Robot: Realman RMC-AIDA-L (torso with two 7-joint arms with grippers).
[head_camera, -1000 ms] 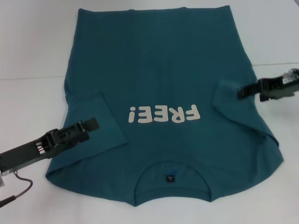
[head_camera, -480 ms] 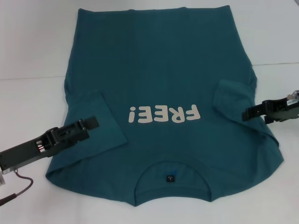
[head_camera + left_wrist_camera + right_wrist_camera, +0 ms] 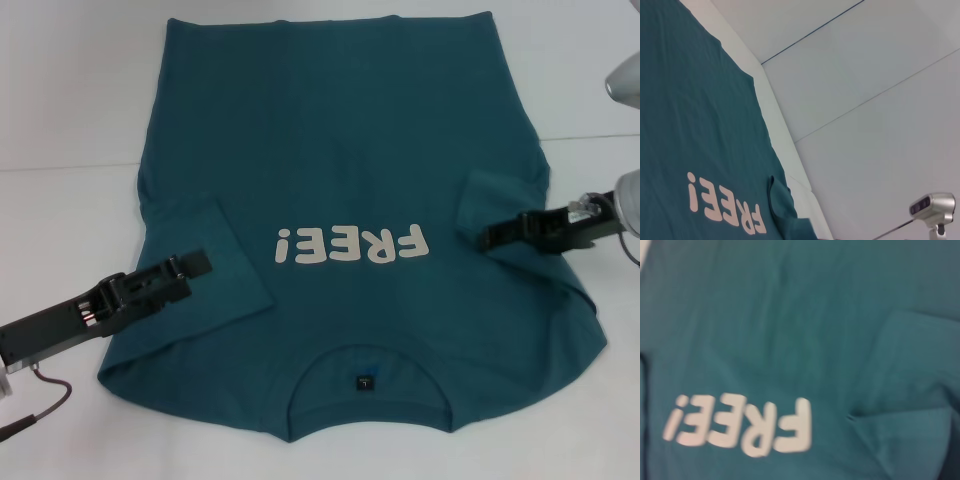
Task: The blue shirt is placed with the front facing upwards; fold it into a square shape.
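A: Blue shirt (image 3: 350,180) lies spread front-up on the white tabletop (image 3: 60,120), collar nearest us, hem far away, the white "FREE!" print (image 3: 352,245) across its middle. Both sleeves are already turned inward onto the body.

B: And the arms? We see the left gripper (image 3: 193,266) well above the folded left sleeve (image 3: 215,270), and the right gripper (image 3: 497,235) at the edge of the folded right sleeve (image 3: 500,215).

A: For the left, the fingers are open; for the right, we cannot tell whether they are released or clenched. Neither shows cloth held between them.

B: What do we judge could go wrong?

A: If the right fingers skim the sleeve's edge rather than pinching it, they may drag the flap back outward and undo the fold. A pinch taking only the top layer would lift the sleeve alone and wrinkle the body. Uneven pulls by the two arms would skew the sides, so the final shape comes out lopsided rather than square.
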